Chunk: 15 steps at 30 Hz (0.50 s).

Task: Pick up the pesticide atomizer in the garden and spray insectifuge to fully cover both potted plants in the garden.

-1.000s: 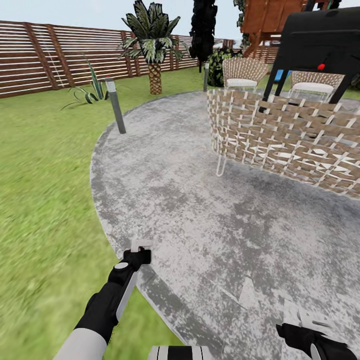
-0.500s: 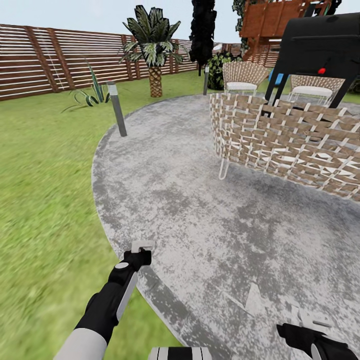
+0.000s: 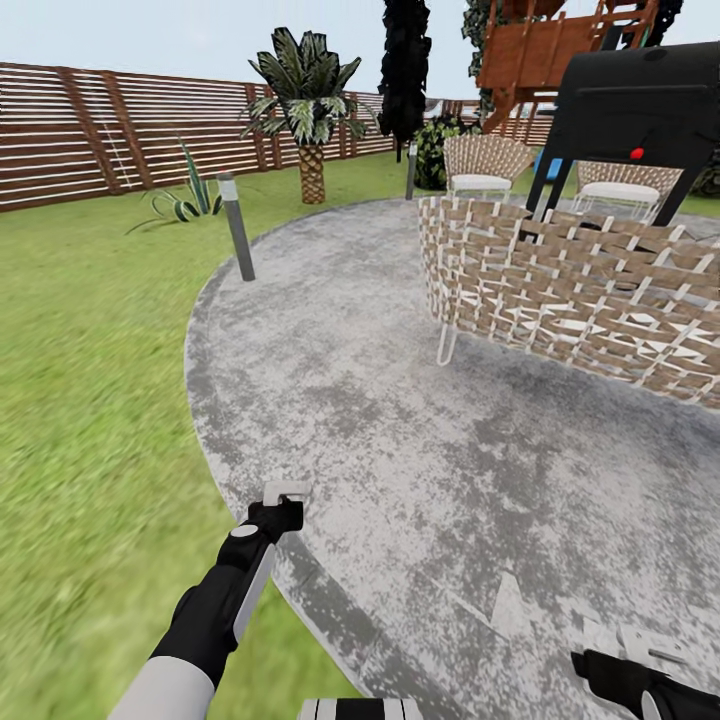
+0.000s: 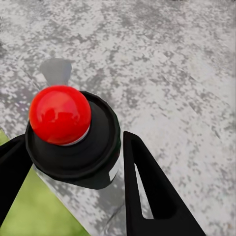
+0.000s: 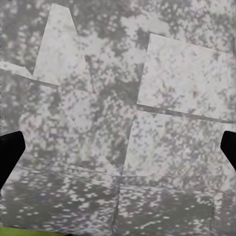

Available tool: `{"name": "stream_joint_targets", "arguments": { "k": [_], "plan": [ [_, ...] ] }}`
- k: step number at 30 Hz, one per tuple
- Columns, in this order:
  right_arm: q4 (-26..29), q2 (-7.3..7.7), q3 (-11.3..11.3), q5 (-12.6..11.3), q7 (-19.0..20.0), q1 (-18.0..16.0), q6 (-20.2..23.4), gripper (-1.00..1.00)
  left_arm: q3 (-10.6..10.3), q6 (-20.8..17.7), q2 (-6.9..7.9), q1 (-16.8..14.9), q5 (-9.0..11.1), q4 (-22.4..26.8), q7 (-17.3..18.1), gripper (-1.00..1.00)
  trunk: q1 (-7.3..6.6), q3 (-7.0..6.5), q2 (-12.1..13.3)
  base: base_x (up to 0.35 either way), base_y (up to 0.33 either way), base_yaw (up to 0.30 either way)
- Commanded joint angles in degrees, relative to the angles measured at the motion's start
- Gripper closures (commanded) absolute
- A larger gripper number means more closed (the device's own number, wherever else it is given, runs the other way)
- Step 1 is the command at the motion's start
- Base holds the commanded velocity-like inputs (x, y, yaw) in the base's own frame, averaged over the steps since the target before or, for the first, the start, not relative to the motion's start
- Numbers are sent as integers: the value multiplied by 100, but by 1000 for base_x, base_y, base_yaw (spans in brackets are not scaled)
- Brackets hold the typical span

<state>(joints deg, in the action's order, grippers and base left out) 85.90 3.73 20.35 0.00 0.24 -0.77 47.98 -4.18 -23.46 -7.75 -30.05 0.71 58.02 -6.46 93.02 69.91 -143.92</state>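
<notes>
the pesticide atomizer (image 4: 73, 140) is gripped by the left claw (image 3: 285, 497) above the patio (image 3: 420, 420); the right claw (image 5: 118, 147) is held open.

Left hand (image 4: 73, 162) clamped — right hand (image 5: 118, 147) spread wide

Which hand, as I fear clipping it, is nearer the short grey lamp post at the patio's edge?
Left. The left hand, holding the dark red-capped pesticide atomizer, sits below the lamp post in the head view; the right hand is far off rightward.

Black forearm (image 3: 215, 610), grey-white upper sleeve, pale wrist bracket, black jaws
</notes>
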Motion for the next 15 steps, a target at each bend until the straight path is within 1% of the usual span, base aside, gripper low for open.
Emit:
{"name": "stream_joint_targets", "arguments": {
  "k": [1, 15],
  "plan": [
    [6, -8, 3, 0, 3, -3, 27, -100, -12, -34, 2, -1, 8, 8, -35, 100, -1, -5, -2, 0, 0, 0],
    [6, -8, 4, 7, 3, -3, 27, -100, -12, -36, -6, -1, 8, 8, -32, 100, -1, -131, -2, 0, 0, 0]
  ]
}}
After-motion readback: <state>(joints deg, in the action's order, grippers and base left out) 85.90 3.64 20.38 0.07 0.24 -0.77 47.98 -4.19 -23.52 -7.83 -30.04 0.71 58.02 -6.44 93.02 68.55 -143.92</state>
